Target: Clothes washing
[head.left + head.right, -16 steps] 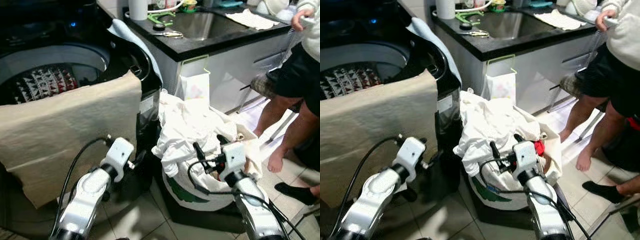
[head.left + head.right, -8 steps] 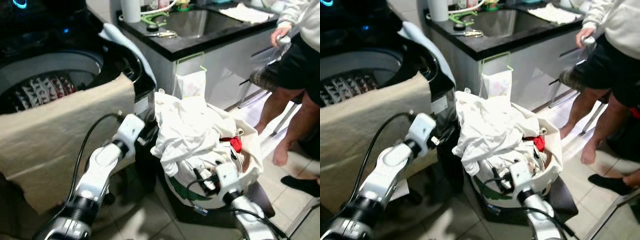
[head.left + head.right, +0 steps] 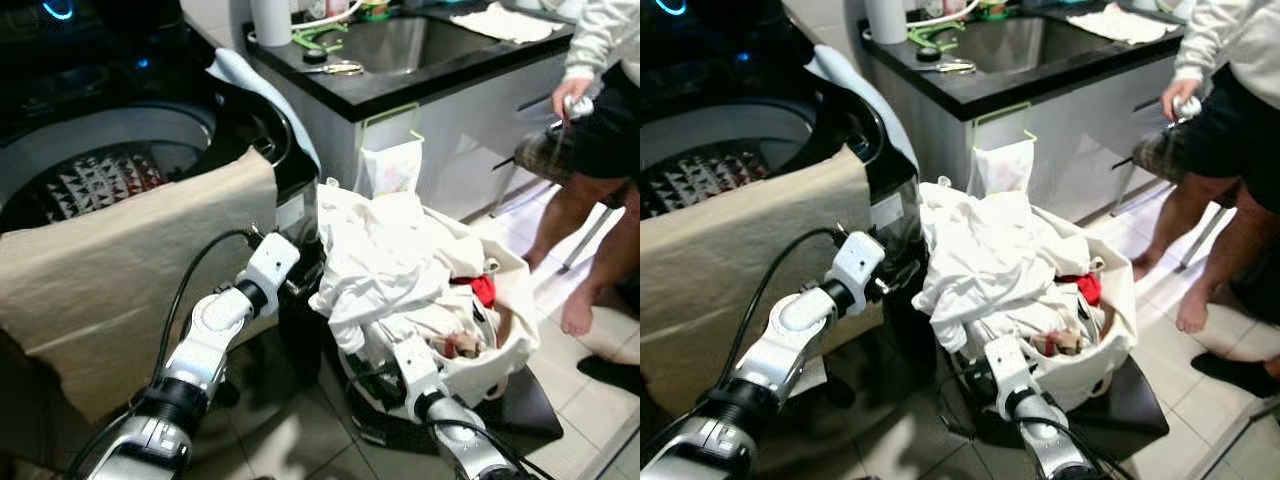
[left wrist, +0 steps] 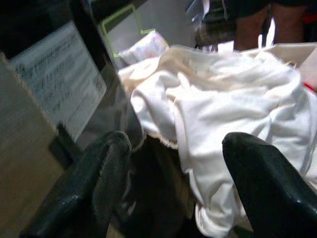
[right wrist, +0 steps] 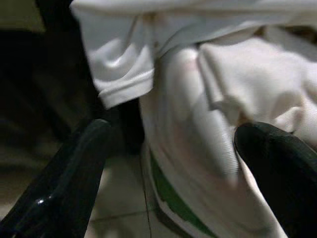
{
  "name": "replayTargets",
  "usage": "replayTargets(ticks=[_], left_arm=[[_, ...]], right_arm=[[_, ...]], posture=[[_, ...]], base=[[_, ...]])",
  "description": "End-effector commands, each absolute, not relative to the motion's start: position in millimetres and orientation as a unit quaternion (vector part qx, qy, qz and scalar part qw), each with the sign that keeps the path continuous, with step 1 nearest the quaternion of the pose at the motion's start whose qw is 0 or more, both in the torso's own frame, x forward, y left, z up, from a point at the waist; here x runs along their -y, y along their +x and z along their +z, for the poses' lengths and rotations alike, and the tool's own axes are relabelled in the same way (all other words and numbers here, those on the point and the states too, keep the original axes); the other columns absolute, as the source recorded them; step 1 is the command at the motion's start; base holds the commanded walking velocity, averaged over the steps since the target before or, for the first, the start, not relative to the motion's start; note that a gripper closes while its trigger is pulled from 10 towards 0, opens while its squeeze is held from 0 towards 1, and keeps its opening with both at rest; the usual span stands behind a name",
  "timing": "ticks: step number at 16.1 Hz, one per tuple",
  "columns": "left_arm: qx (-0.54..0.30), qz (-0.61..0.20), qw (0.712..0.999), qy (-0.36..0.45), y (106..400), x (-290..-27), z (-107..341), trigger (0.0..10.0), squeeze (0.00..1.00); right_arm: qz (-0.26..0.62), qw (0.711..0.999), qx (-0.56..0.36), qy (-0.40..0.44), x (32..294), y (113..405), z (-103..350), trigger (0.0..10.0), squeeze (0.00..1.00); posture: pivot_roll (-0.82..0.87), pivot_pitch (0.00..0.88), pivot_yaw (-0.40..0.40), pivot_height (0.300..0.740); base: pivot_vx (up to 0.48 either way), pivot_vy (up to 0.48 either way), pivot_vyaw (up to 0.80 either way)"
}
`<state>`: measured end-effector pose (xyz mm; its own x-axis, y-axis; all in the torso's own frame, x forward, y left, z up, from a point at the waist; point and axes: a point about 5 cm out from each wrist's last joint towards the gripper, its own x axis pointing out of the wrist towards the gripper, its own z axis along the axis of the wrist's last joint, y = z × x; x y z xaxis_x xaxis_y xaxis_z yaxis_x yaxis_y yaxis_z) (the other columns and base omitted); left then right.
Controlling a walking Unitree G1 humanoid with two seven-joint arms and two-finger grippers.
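The right tool (image 5: 168, 163) sits low against the laundry basket (image 3: 500, 365), its 2 fingers spread wide and empty. The left tool (image 4: 173, 163), also wide and empty, hovers beside the white clothes (image 3: 385, 255) heaped in that basket. Behind, a beige cloth (image 3: 130, 260) drapes the washing machine (image 3: 120, 130).

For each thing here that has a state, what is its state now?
Washing machine: lid open, patterned laundry inside.
Beige cloth: draped over the machine's front rim.
Laundry basket: full, white clothes heaped on top.
Left gripper: open, facing the white clothes.
Right gripper: open, at the basket's side.
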<state>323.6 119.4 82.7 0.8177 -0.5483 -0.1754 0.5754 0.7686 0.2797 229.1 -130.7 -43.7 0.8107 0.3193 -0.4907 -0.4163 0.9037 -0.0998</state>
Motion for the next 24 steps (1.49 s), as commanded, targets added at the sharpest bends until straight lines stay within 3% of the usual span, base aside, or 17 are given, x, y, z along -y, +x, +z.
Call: replayTargets(ticks=[1, 8, 13, 16, 20, 24], left_arm=[[-0.035, -0.298, 0.938, 0.173, 329, -118, 86, 10.0, 0.0], [-0.042, -0.26, 0.946, 0.188, 356, -125, 99, 10.0, 0.0], [-0.092, -0.244, 0.94, 0.218, 350, -143, 77, 10.0, 0.0], [-0.133, -0.253, 0.922, 0.262, 340, -146, 57, 10.0, 0.0], [-0.138, -0.253, 0.934, 0.209, 338, -135, 53, 10.0, 0.0], [-0.167, -0.289, 0.894, 0.298, 330, -129, 39, 10.0, 0.0]], right_arm=[[0.197, 0.939, -0.258, -0.113, 129, 225, -49, 10.0, 0.0], [0.227, 0.92, -0.29, -0.136, 117, 210, -60, 10.0, 0.0], [0.224, 0.918, -0.297, -0.14, 125, 201, -65, 10.0, 0.0], [0.219, 0.92, -0.296, -0.136, 129, 199, -65, 10.0, 0.0], [0.204, 0.93, -0.284, -0.116, 133, 200, -63, 10.0, 0.0], [0.213, 0.928, -0.281, -0.12, 137, 196, -64, 10.0, 0.0]], posture=[[0.1, 0.0, 0.071, 0.74], [0.09, 0.0, 0.072, 0.74], [0.04, 0.0, 0.074, 0.74], [0.01, 0.0, 0.073, 0.74], [-0.01, 0.0, 0.077, 0.74], [-0.05, 0.0, 0.07, 0.74]], base=[[0.0, 0.0, 0.0], [0.0, 0.0, 0.0], [0.0, 0.0, 0.0], [0.0, 0.0, 0.0], [0.0, 0.0, 0.0], [0.0, 0.0, 0.0]])
